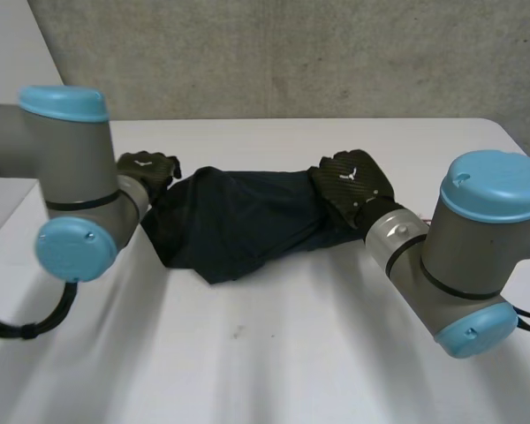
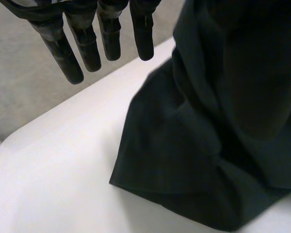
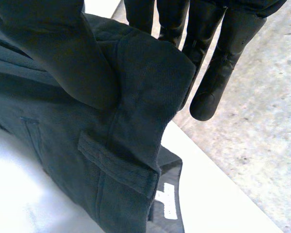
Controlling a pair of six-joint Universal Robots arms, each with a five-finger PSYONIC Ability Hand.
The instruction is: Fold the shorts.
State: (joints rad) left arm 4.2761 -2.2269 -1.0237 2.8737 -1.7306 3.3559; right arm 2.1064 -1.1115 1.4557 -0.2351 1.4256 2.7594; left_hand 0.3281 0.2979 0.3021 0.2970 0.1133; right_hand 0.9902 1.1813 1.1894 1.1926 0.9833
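The shorts (image 1: 238, 221) lie across the far middle of the table (image 1: 291, 353), long axis from 9 to 3 o'clock, waistband (image 3: 150, 63) toward 3. The right hand (image 1: 353, 185) pinches the waistband between thumb (image 3: 63, 53) and straight fingers (image 3: 223, 63), near a belt loop (image 3: 116, 165) and label (image 3: 167, 204). The left hand (image 1: 146, 170) is at the 9 o'clock end, its fingers (image 2: 82, 48) straight, slightly spread and clear of the cloth.

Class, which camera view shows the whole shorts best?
The head view: the shorts span from the left hand to the right hand. The left wrist view gives one hem corner; the right wrist view the waistband, pinched between that hand's thumb and fingers.
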